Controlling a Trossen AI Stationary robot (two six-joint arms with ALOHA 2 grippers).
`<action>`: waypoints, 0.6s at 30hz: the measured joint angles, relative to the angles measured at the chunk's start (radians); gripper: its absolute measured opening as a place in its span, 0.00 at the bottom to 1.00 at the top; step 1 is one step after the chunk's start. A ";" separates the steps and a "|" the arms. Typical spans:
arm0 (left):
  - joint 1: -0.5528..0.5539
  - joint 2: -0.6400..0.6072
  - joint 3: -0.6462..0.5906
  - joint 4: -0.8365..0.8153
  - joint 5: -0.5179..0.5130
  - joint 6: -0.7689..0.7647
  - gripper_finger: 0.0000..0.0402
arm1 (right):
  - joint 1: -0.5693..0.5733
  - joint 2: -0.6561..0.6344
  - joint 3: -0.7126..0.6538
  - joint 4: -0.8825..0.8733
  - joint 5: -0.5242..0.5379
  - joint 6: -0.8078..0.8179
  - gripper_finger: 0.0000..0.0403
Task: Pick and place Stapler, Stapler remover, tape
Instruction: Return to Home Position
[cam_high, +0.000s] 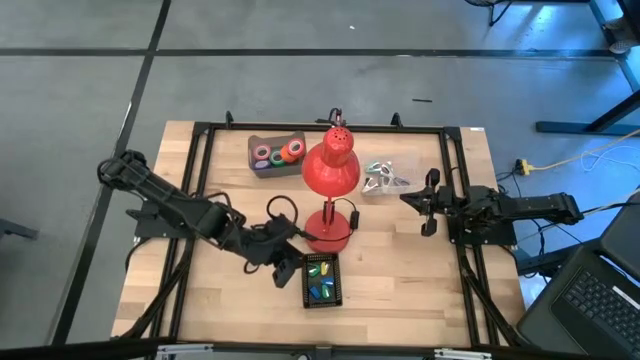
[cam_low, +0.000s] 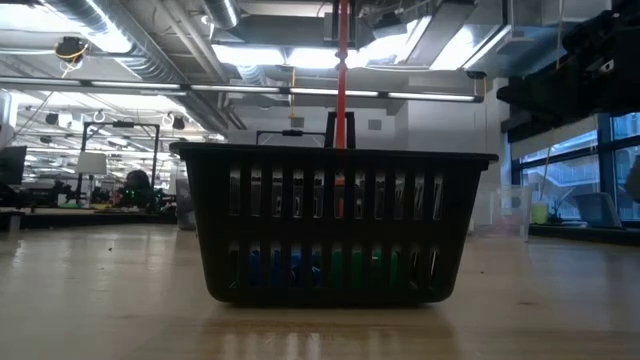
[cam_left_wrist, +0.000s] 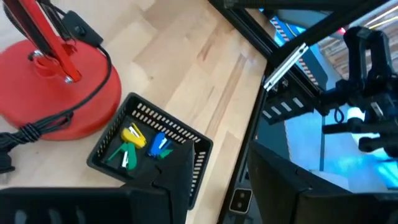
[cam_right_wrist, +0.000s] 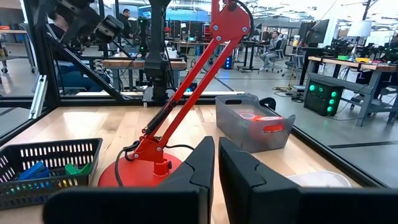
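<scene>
Tape rolls (cam_high: 277, 153) lie in grey bin (cam_high: 251, 146), far side. Staplers (cam_high: 320, 279) in black bin (cam_high: 306, 288); staple removers (cam_high: 378, 178) in transparent bin (cam_high: 399, 163). Red lamp (cam_high: 331, 170) between. Left gripper (cam_high: 286, 268) just beside black bin, grip cannot be told. Right gripper (cam_right_wrist: 216, 146) near transparent bin, fingers nearly together, empty.

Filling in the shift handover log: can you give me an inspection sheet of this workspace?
Surface: wooden table inside a black frame.
Job's things: tape rolls in the grey bin; coloured staplers in the black bin; staple removers in the transparent bin.
Clutter: red lamp mid-table.
Grippers: left gripper beside the black bin; right gripper shut, empty, over the table's right side.
Cables: lamp cord bundled at the lamp base; yellow cable on the floor.
Surroundings: laptop right of the table; a person seated at desks beyond.
</scene>
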 joint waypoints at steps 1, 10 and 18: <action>0.005 -0.003 0.000 0.000 0.000 0.000 0.35 | 0.000 0.000 0.000 0.000 0.000 0.000 0.06; 0.032 -0.058 0.000 -0.007 -0.048 0.177 0.35 | 0.000 0.000 0.000 0.000 0.000 0.000 0.06; 0.074 -0.106 -0.149 0.512 -0.124 0.996 0.35 | 0.000 0.000 0.000 0.000 0.000 0.000 0.06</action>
